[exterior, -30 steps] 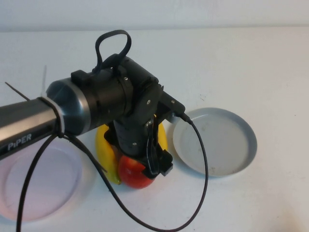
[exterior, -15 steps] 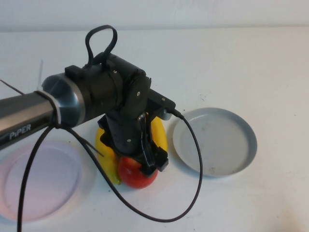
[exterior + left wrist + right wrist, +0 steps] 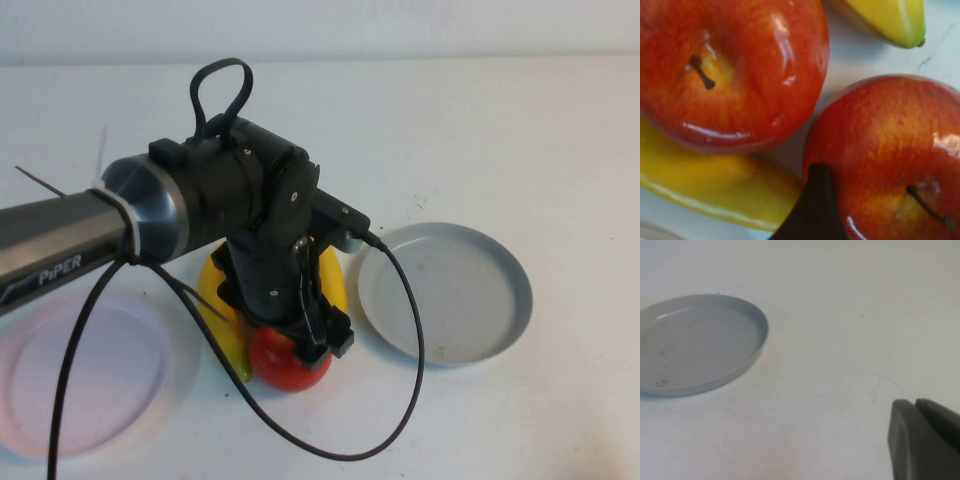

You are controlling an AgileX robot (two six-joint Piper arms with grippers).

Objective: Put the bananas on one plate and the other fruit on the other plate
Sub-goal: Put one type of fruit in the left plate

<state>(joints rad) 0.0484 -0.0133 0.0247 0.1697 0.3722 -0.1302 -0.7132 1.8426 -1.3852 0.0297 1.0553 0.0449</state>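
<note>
Since the earlier frame my left arm has dropped a little lower over the fruit pile. My left gripper [image 3: 318, 345] sits on the near apple [image 3: 288, 362]; I cannot tell how its jaws stand. That apple touches the second apple [image 3: 730, 70], with the bananas [image 3: 222, 315] on either side, all on the counter [image 3: 520, 130] between the pink plate [image 3: 90, 375] and the grey-blue plate [image 3: 445, 292]. My right gripper [image 3: 922, 440] hovers near the grey-blue plate, fingers together.
</note>
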